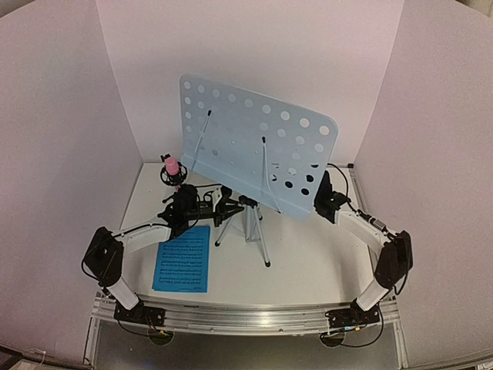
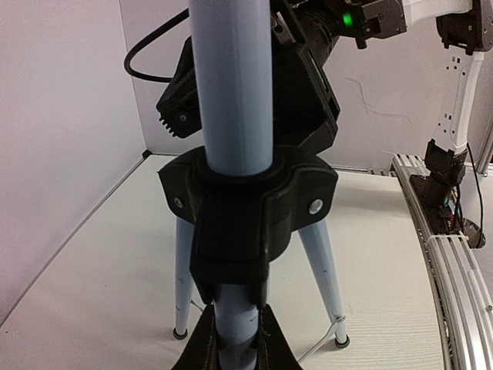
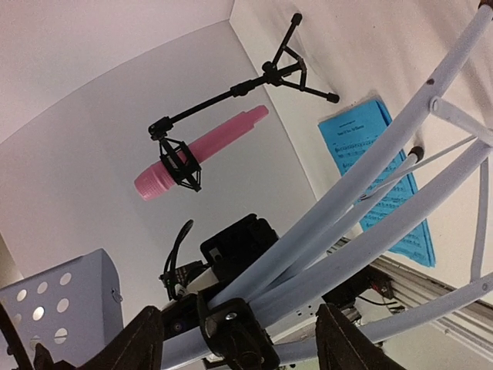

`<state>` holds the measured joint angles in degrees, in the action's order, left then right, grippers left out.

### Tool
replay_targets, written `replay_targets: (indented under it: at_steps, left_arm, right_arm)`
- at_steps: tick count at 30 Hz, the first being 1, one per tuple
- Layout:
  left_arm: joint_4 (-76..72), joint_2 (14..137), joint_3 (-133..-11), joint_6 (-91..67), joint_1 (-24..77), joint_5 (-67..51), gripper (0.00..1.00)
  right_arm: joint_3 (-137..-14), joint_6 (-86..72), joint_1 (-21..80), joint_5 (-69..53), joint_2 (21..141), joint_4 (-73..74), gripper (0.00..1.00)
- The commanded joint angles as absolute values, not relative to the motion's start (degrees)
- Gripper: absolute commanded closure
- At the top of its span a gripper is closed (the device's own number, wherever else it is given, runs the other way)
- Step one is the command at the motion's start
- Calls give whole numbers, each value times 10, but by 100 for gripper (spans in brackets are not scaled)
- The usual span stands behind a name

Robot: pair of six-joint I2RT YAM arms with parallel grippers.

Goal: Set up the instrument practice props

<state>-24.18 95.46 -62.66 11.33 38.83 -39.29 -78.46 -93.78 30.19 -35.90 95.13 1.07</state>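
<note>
The pale blue-grey perforated stand desk (image 1: 254,142) stands tilted on its silver tripod (image 1: 253,227) mid-table. My left gripper (image 1: 237,203) is shut on the tripod's pole (image 2: 231,100) just below the black leg collar (image 2: 246,208), and its fingers (image 2: 202,345) pinch the tube from both sides. My right gripper (image 1: 323,196) is at the desk's lower right edge, partly hidden by it. In the right wrist view it (image 3: 243,343) is wide open, with the collar (image 3: 231,327) and legs (image 3: 362,223) between the fingers. One blue music sheet (image 1: 182,258) lies flat at the front left. The second sheet is out of view.
A pink microphone (image 1: 172,167) on a small black stand sits at the back left, close behind my left arm. White walls enclose the table on three sides. A metal rail (image 1: 246,316) runs along the near edge.
</note>
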Motion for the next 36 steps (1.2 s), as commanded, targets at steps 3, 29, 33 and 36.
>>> replay_targets:
  at_steps: [3,29,33,36]
  left_arm:
    - [-285,962,-630,139,394,-408,100]
    - [-298,972,-644,122,394,-397,100]
    - [-298,972,-644,121,394,-395,100]
    - [-295,973,-645,123,394,-395,100]
  right_arm:
    - [-730,-678,245,-314,861,11,34]
    - [-608,560,358,-216,849,-216,30]
    - [-621,588,375,-225,852,-200,44]
    - [-627,610,384,-225,850,-175,49]
